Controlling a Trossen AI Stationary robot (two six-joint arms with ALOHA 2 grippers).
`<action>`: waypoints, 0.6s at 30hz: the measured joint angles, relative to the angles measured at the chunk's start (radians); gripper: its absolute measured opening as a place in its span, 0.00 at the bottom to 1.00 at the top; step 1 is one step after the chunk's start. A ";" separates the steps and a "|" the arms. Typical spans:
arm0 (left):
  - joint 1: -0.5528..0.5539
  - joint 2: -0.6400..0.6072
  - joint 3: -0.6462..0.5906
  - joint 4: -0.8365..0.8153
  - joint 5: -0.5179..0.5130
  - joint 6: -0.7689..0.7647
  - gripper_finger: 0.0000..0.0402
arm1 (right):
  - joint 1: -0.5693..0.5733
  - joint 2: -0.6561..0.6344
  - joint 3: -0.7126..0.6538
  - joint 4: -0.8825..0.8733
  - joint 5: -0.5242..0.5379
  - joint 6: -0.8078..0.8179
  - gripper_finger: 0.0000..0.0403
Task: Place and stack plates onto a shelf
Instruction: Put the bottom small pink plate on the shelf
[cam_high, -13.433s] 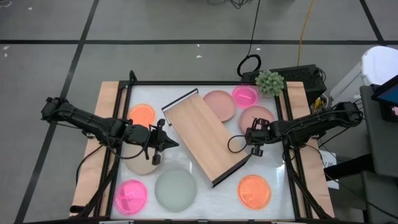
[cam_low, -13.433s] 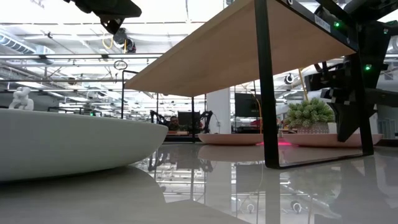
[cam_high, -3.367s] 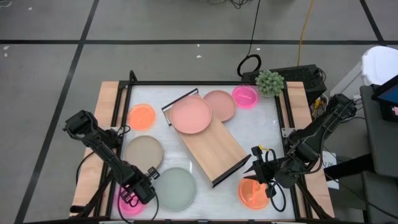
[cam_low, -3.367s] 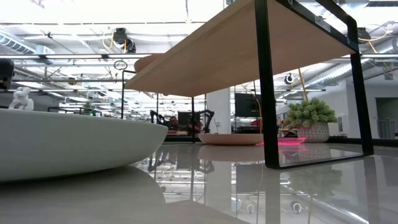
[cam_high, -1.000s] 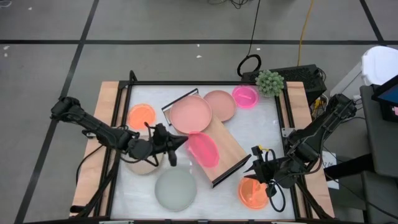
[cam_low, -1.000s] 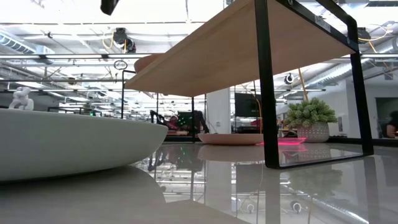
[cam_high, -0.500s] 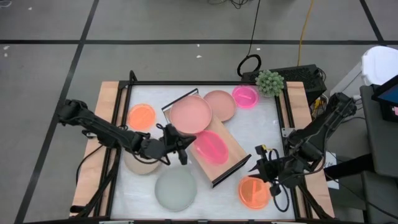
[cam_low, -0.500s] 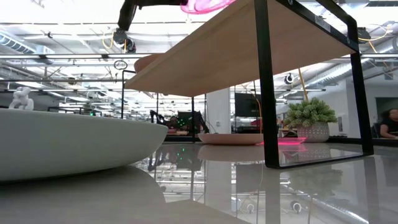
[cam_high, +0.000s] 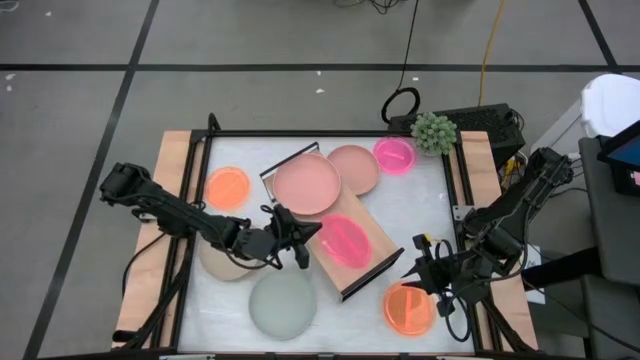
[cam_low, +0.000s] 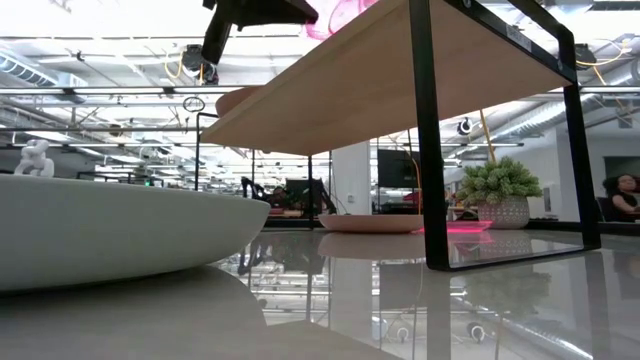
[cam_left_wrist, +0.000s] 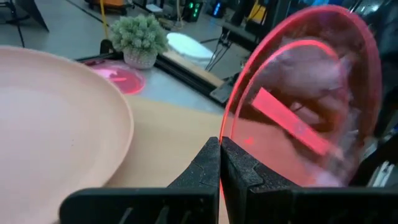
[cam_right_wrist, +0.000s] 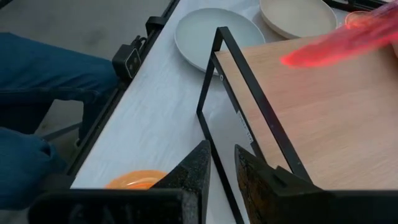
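Hot-pink and see-through, the small divided plate (cam_high: 343, 241) hangs tilted over the free half of the shelf (cam_high: 372, 252), just beside the big dusty-pink plate (cam_high: 308, 183) already lying on the board's far end. The left gripper (cam_high: 297, 240) has its fingers pinched tight on the plate's near rim, the arm stretched low across the table from the left edge — so the plate lies straight ahead of it, over bare wood. The right gripper (cam_high: 425, 271) waits near the orange plate (cam_high: 409, 309), fingers slightly parted, holding nothing.
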 joint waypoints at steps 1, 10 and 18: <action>0.000 0.002 -0.001 -0.005 0.001 0.000 0.01 | 0.000 0.000 0.000 0.000 0.000 0.003 0.14; 0.011 0.000 0.000 -0.036 0.000 -0.031 0.01 | 0.000 0.000 0.000 0.000 -0.001 0.006 0.14; 0.010 0.000 0.000 -0.058 0.000 -0.047 0.01 | 0.000 0.000 0.000 0.000 -0.002 0.006 0.14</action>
